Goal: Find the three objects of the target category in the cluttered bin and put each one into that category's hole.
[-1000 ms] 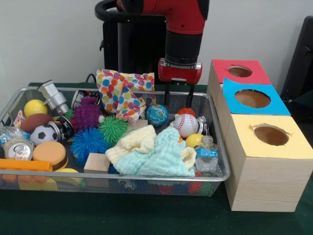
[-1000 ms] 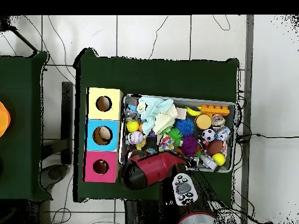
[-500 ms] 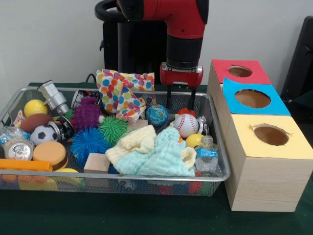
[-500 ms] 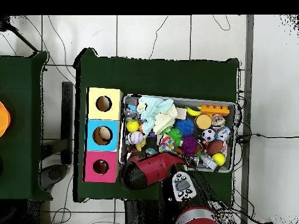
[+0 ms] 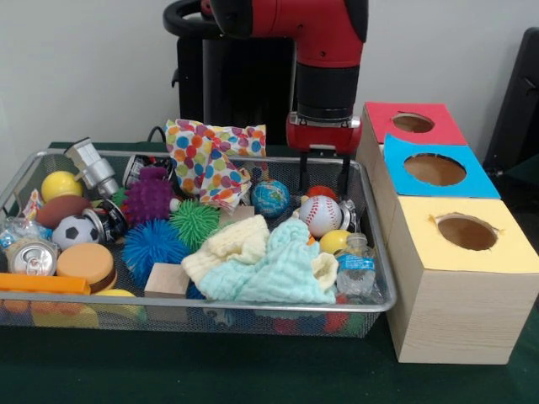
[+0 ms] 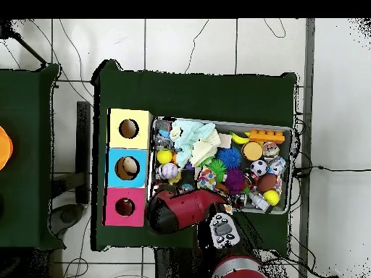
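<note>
Bin, three holed boxes

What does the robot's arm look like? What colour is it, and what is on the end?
The arm is a thick, rounded tube, shiny red with a black band lower down. At its end sits a red collar with a pale strip. Below that is the gripper: two thin, straight black fingers, like little sticks. From overhead, the arm shows a grey patch with dark buttons.
</note>
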Motion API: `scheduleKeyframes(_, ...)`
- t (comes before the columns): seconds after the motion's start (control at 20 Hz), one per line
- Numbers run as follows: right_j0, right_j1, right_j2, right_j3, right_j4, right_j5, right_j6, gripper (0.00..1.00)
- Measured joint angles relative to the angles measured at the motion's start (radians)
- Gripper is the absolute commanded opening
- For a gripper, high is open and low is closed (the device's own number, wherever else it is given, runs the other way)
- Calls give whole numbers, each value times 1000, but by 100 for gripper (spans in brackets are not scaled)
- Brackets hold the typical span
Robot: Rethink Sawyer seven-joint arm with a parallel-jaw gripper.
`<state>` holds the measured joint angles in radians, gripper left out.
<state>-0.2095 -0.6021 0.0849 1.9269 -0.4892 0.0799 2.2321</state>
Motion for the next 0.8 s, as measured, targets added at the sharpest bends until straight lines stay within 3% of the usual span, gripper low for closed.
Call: scheduleKeyframes(0.8, 119, 100, -111, -37, 46, -127, 0, 100)
